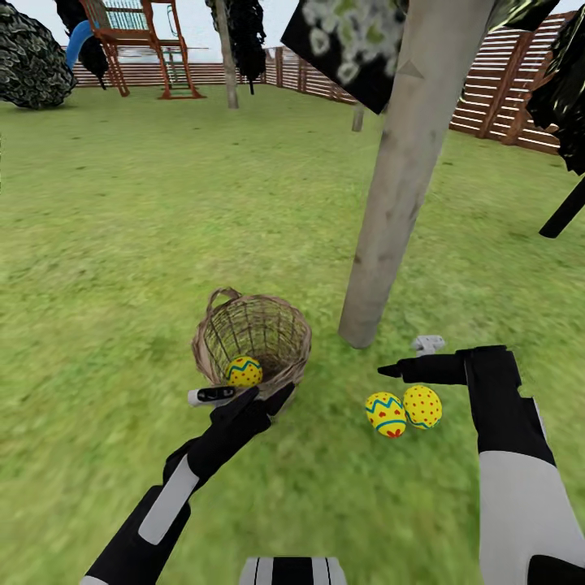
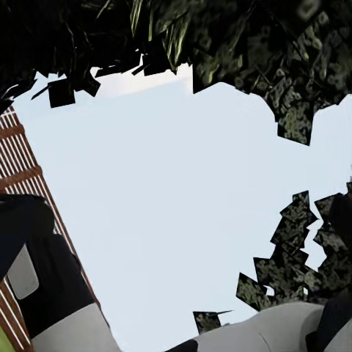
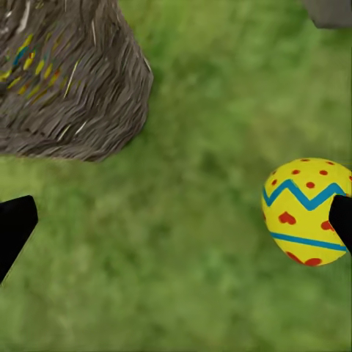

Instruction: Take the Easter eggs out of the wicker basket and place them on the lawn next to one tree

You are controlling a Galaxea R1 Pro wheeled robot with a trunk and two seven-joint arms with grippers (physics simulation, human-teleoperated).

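While one yellow zigzag-banded egg (image 1: 244, 371) sits inside the brown open-weave wicker basket (image 1: 253, 337), two yellow eggs (image 1: 404, 410) lie touching beside it; right gripper (image 1: 404, 359) open, empty; left gripper (image 1: 244, 396) unclear.

I'm looking out over mottled green grass (image 1: 162, 203) running back to a brown slatted wooden fence (image 1: 504, 89). A red-brown play frame (image 1: 146, 49) with a blue slide is standing far off (pale sky is showing behind it), beside dark-leaved trees (image 1: 32, 57).
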